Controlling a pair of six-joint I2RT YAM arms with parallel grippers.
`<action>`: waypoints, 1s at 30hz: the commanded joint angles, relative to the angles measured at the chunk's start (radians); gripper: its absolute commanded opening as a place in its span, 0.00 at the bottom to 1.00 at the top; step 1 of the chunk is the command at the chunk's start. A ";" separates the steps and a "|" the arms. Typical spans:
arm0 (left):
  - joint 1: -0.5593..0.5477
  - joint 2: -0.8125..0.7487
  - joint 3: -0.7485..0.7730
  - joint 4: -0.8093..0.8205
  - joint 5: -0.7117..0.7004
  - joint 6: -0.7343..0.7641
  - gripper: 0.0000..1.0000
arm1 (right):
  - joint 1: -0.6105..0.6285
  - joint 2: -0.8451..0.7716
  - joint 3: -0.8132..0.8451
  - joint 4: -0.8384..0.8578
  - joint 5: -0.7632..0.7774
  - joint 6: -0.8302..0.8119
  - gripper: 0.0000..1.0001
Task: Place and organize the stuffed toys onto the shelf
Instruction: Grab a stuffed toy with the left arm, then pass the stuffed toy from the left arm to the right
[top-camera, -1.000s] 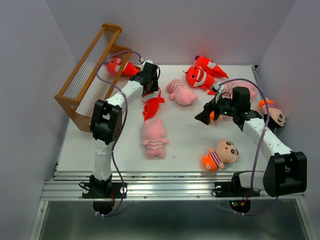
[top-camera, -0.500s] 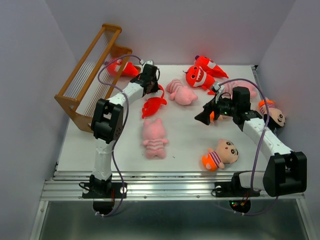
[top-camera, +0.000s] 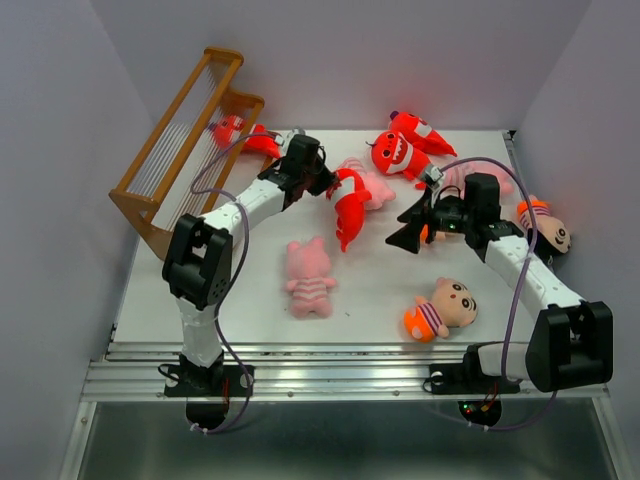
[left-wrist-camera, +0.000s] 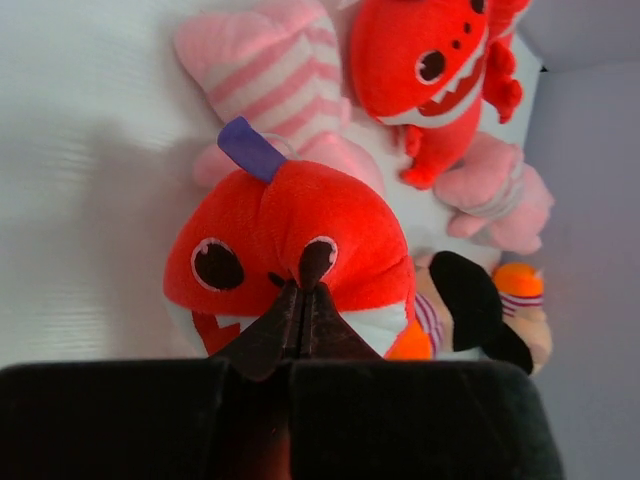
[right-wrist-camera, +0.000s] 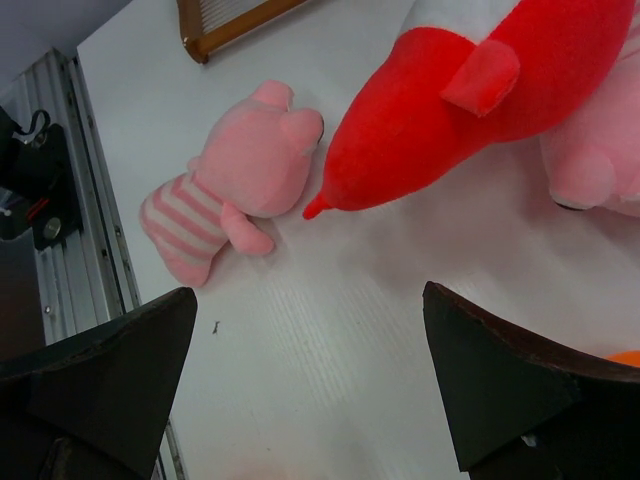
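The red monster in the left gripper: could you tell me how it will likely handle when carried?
Probably floppy: the red monster trails long from the left gripper, shut on just a pinch of its face. Likely light, since that small pinch carries it. It may swing or slip free, as its body hangs unheld.

Red monster (left-wrist-camera: 290, 250) is soft fuzzy plush cloth, shelf (top-camera: 222, 56) is smooth brown wood, and the white surface (right-wrist-camera: 300, 340) looks matt, finely ribbed.

We can read no text, label, brand or number in any of these views. The purple tag (left-wrist-camera: 251, 149) on the red monster (left-wrist-camera: 300, 205) looks blank to us.
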 joint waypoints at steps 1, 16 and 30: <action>-0.065 -0.076 0.004 0.017 -0.067 -0.208 0.00 | -0.005 0.007 -0.028 0.114 0.046 0.127 1.00; -0.264 -0.002 0.241 -0.289 -0.324 -0.376 0.00 | -0.005 -0.021 -0.057 0.213 0.280 0.272 1.00; -0.353 -0.005 0.267 -0.278 -0.345 -0.371 0.00 | -0.005 0.030 -0.045 0.188 0.261 0.236 0.45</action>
